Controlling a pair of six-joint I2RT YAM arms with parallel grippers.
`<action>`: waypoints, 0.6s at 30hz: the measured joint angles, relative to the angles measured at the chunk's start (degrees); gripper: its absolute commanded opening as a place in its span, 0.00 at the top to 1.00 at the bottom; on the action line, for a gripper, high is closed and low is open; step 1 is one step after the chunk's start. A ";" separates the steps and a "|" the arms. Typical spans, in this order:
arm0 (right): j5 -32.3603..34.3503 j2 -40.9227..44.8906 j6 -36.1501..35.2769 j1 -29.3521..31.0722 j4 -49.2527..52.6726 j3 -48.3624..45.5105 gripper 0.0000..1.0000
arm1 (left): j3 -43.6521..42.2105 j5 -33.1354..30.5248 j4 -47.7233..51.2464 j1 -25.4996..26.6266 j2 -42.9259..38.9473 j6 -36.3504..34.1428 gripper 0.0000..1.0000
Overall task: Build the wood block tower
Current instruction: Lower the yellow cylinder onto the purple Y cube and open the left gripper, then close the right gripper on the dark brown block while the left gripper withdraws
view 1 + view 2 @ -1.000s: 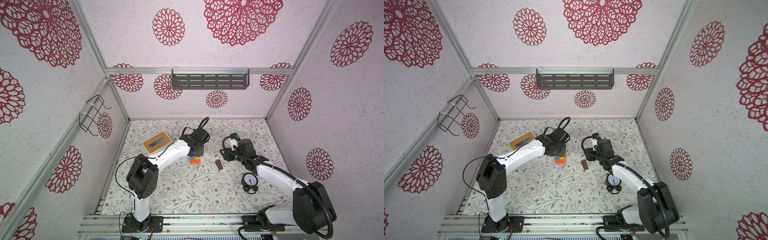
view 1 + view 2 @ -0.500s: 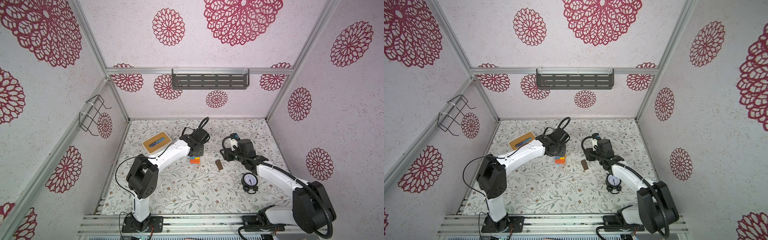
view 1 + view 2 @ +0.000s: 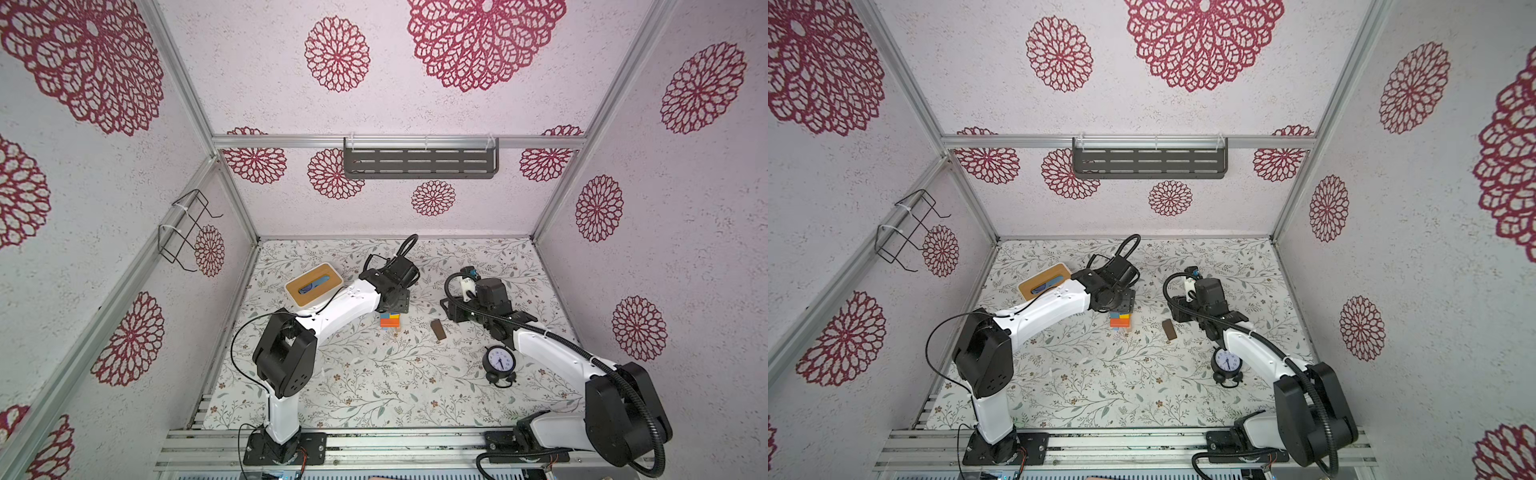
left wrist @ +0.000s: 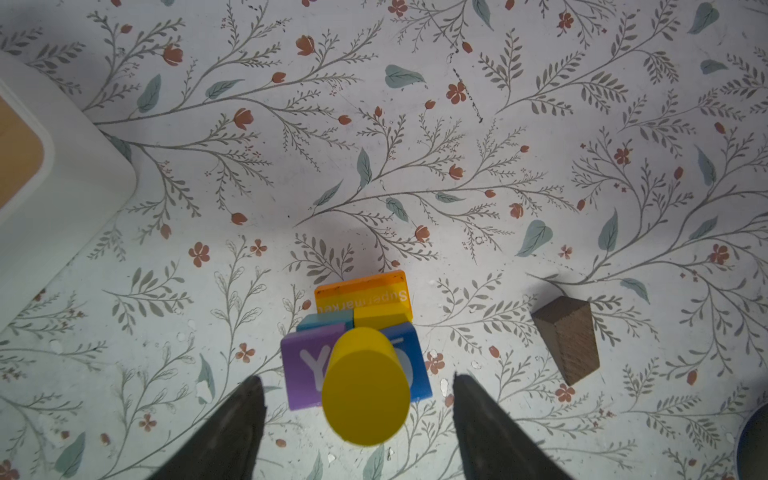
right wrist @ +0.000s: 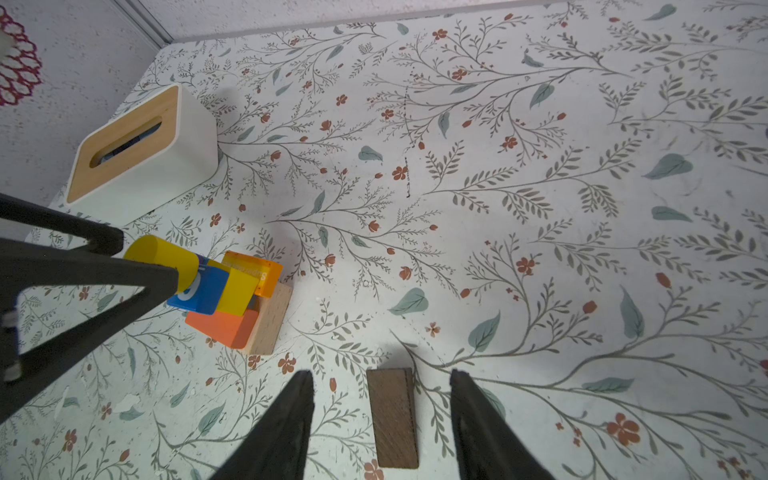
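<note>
The left gripper (image 4: pixel 356 380) is seen with its jaws spread wide. A yellow cylinder (image 4: pixel 365 386) is flanked by them with a clear gap on either side, so nothing is pinched. The cylinder is set on end at the top of the tower (image 3: pixel 390 321), directly beneath this gripper, and is borne by a purple "Y" cube (image 4: pixel 301 370) and a blue cube (image 4: pixel 415 370) placed side by side. Under those, a yellow block (image 4: pixel 380 318), a teal block (image 4: pixel 324 322) and an orange block printed "Supermarket" (image 4: pixel 361 293) are stacked. In the right wrist view a plain orange block (image 5: pixel 222 328) and a tan base block (image 5: pixel 270 322) are shown lowest, resting on the flowered table (image 5: pixel 540 208). The right gripper (image 5: pixel 381 374) is likewise held apart, and a dark brown bar (image 5: pixel 392 419) is laid flat on the table between its fingers, with a gap on each side. In both top views the bar is found between the two grippers, apart from the tower. A white box with a wooden lid (image 3: pixel 313 284) is set behind the left gripper, on the side away from the bar, and a black alarm clock (image 3: pixel 498 360) is stood beside the right forearm.
</note>
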State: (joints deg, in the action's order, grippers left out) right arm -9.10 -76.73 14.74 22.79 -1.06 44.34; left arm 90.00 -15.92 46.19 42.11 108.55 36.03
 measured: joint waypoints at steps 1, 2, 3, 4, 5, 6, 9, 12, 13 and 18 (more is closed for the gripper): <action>0.07 -0.20 -0.02 0.00 0.61 0.11 0.44 | 0.00 -0.15 0.00 0.00 -0.15 0.07 0.16; 0.17 -0.50 -0.02 0.00 1.42 0.24 0.44 | -0.11 -0.33 -0.02 0.00 -0.52 -0.07 0.15; 0.33 -0.79 -0.04 0.00 2.19 0.37 0.44 | -0.42 -0.48 -0.09 0.00 -1.11 -0.13 0.13; 0.39 -0.96 -0.02 0.00 2.75 0.44 0.44 | -0.92 -0.74 -0.13 0.00 -1.97 -0.17 0.12; 0.44 -1.09 -0.04 -0.02 3.43 0.46 0.44 | -1.51 -1.09 -0.09 0.00 -3.04 -0.26 0.12; 0.42 -1.18 -0.04 -0.02 4.11 0.46 0.44 | -1.99 -1.29 -0.09 0.00 -4.02 -0.28 0.11; 0.33 -1.84 -0.02 -0.04 6.01 0.59 0.42 | -3.48 -1.79 -0.24 0.00 -7.91 -0.52 0.09; 0.22 -3.85 -0.09 -0.04 7.61 0.90 0.41 | -5.57 -2.45 -0.85 0.00 -12.33 -0.72 0.04; 0.22 -4.48 -0.09 -0.02 7.96 0.90 0.41 | -6.51 -2.54 -1.33 0.00 -13.57 -0.74 0.02; 0.07 -8.87 -0.09 0.72 9.88 1.27 0.38 | -14.16 -2.29 -4.28 -0.04 -20.50 -0.63 0.02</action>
State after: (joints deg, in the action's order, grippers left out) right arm -9.04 -85.60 14.66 23.51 8.82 45.60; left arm 75.83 -18.22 41.91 42.06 88.05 35.40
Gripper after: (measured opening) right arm 0.612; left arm 0.989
